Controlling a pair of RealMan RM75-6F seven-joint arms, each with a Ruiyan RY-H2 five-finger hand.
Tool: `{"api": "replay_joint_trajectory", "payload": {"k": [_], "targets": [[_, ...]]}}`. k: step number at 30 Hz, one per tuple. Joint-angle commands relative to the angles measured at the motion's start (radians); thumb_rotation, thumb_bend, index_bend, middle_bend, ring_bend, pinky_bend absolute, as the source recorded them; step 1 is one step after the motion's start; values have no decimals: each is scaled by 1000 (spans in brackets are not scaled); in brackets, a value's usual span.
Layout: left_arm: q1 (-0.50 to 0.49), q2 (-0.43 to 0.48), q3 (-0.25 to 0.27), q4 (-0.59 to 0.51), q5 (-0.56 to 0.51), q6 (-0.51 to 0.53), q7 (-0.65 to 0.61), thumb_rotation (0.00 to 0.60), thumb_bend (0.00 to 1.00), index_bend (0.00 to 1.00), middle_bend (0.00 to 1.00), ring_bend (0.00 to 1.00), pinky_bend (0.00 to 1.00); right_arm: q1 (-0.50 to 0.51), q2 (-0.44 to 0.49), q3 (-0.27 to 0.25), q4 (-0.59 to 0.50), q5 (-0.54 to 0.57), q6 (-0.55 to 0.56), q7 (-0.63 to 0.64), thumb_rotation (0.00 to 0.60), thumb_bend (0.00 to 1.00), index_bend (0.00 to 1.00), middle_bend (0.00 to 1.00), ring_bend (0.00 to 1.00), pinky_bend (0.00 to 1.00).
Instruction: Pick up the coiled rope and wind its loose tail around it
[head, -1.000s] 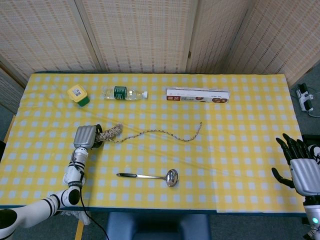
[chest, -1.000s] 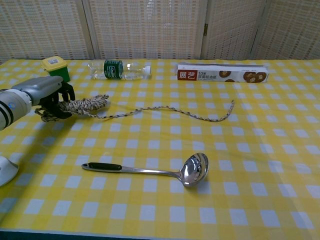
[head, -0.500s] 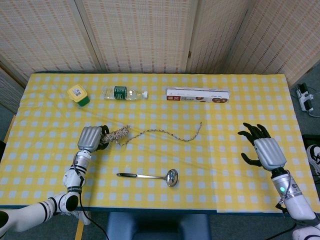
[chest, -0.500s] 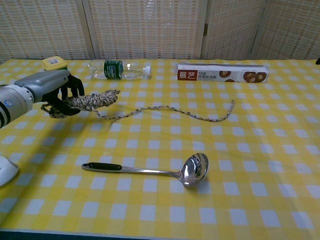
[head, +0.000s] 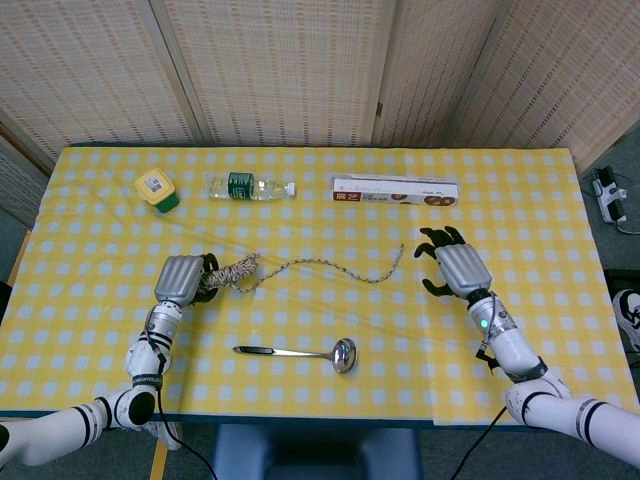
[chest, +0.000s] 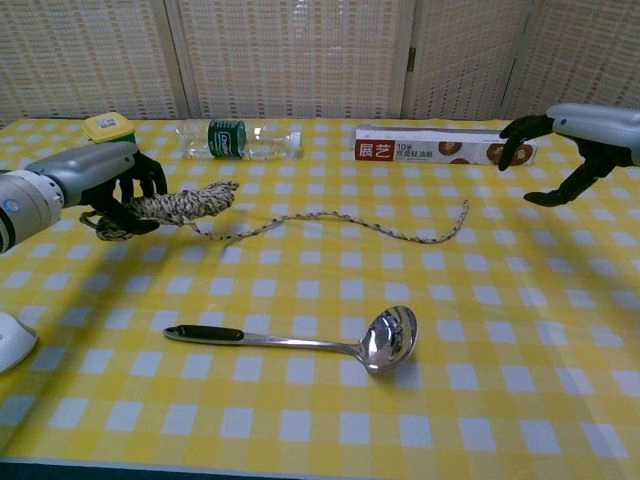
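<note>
My left hand (head: 183, 277) (chest: 105, 182) grips one end of the coiled rope (head: 234, 270) (chest: 185, 203), a speckled bundle held just above the yellow checked cloth at the left. Its loose tail (head: 335, 266) (chest: 350, 221) trails rightward across the cloth and ends near the table's middle. My right hand (head: 456, 266) (chest: 570, 145) hovers to the right of the tail's end, fingers spread, holding nothing.
A steel ladle (head: 300, 352) (chest: 300, 342) lies near the front edge. Along the back stand a yellow-lidded jar (head: 156, 189) (chest: 112, 133), a lying water bottle (head: 246, 186) (chest: 238, 139) and a long foil box (head: 395, 190) (chest: 445, 146).
My left hand lifted the coil off the cloth, then held still. The right hand swept in from the right edge toward the tail's end.
</note>
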Motion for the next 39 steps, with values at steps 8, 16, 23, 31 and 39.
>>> {"api": "replay_joint_trajectory", "payload": {"k": [8, 16, 23, 31, 39], "targets": [[-1, -2, 2, -2, -4, -6, 0, 600, 503, 634, 593, 591, 687, 94, -133, 7, 121, 86, -68, -34, 600, 378, 364, 132, 107, 26], [-1, -4, 2, -2, -5, -5, 1, 600, 503, 634, 593, 591, 687, 140, -200, -18, 198, 91, -91, -71, 600, 376, 405, 139, 107, 54], [-1, -4, 2, -2, -10, -8, 2, 600, 503, 634, 593, 592, 687, 162, -249, -32, 265, 97, -104, -80, 600, 376, 439, 149, 111, 54], [0, -4, 2, 0, -16, -12, 0, 600, 504, 634, 593, 592, 687, 188, -295, -34, 332, 106, -130, -80, 600, 376, 465, 154, 112, 54], [0, -9, 3, 12, -21, -19, -6, 600, 503, 634, 593, 591, 684, 207, -318, -34, 371, 122, -154, -89, 600, 375, 484, 156, 110, 54]]}}
